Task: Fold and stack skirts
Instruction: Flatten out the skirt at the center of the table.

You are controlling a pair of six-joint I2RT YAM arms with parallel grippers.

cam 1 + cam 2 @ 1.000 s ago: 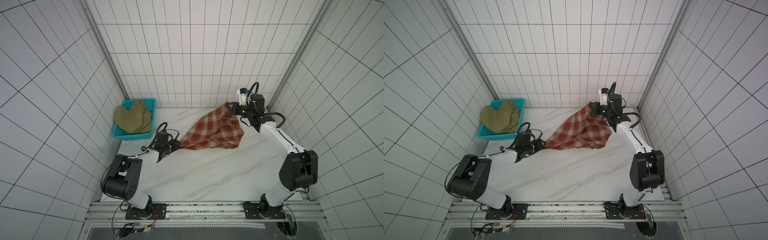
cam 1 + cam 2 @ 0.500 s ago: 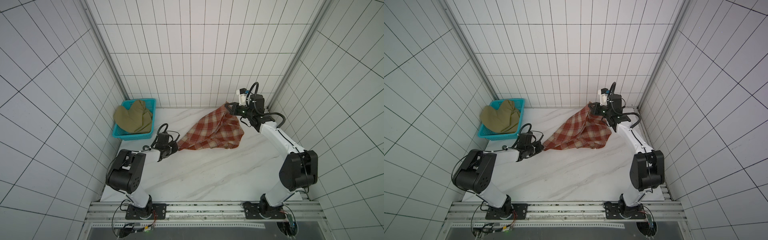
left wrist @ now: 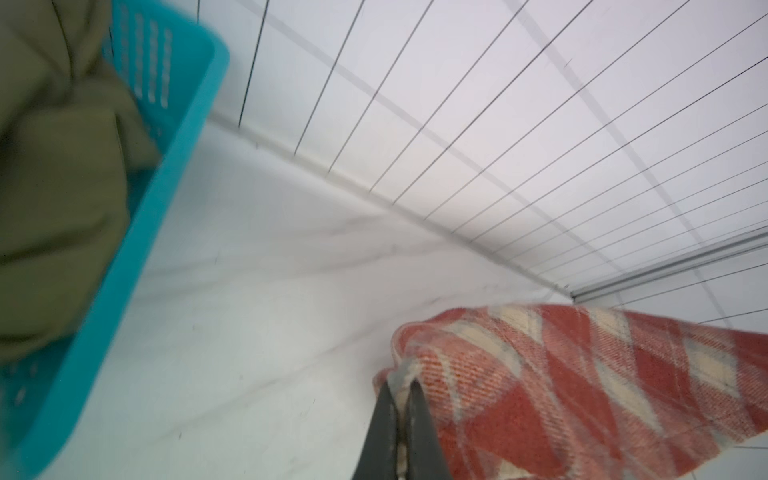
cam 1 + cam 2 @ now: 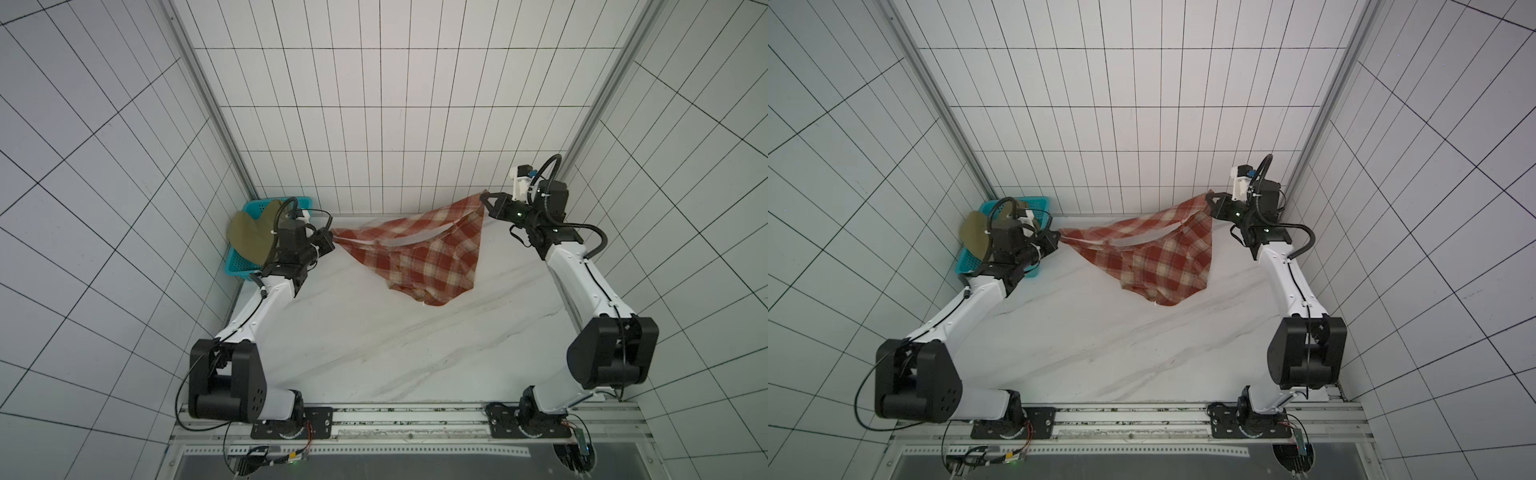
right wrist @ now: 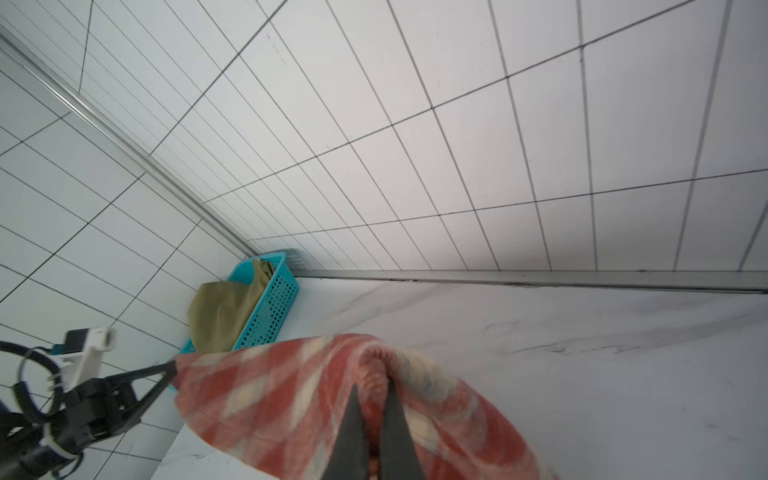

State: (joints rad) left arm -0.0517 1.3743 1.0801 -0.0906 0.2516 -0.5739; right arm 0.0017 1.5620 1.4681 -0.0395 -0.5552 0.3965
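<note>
My left gripper (image 4: 331,238) is clamped on one waistband end of the plaid skirt (image 4: 424,257), my right gripper (image 4: 484,200) on the other end; it hangs stretched between them above the far part of the table (image 4: 374,345). The olive skirt (image 4: 249,239) sits heaped in the teal basket (image 4: 237,266), far left

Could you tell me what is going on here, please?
Both arms are holding up the plaid skirt. The left gripper is shut on one end of its waistband and the right gripper on the other, so the cloth hangs stretched between them, sagging toward the marble table. The olive skirt lies unfolded in the teal basket in the far corner by the left arm. Nothing is folded or stacked yet.
</note>
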